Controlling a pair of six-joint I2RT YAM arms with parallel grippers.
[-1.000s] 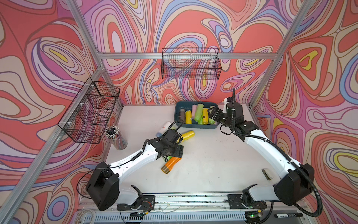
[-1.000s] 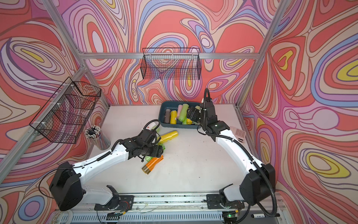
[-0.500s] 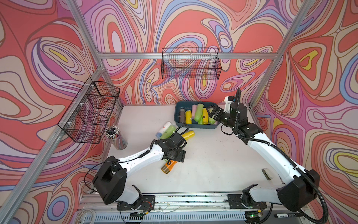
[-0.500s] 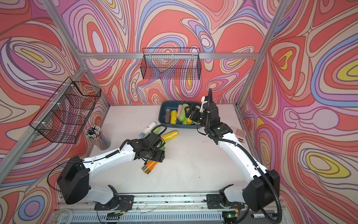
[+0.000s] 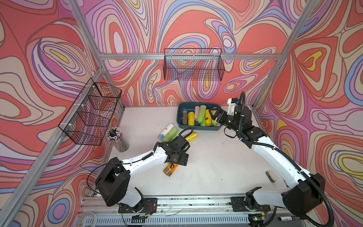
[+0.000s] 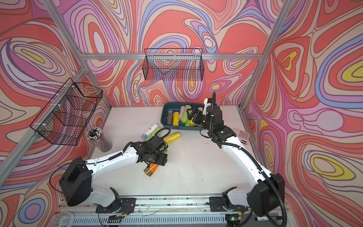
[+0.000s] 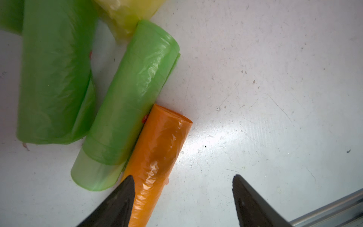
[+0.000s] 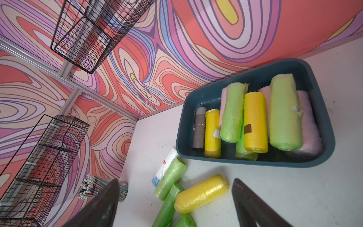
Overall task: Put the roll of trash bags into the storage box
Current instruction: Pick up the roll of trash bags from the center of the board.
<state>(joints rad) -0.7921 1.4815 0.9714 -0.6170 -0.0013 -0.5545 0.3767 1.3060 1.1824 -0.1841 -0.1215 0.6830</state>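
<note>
Both top views: storage box [image 5: 198,127] at the far edge of the table [image 5: 216,157], open surface before it. Left wrist: left gripper [image 7: 182,178] jaws apart, orange roll [image 7: 159,149] beside one finger, green roll [image 7: 133,94] touching it. Right wrist: right gripper [image 8: 175,180] spread, empty.

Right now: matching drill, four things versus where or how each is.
1 orange roll
2 grey roll
3 pencil cup
4 right gripper

A in the storage box
B by the side wire basket
C open, holding nothing
D on the table, between the left gripper's open fingers

Pairs: 1-D, 2-A, 3-B, 4-C
</note>
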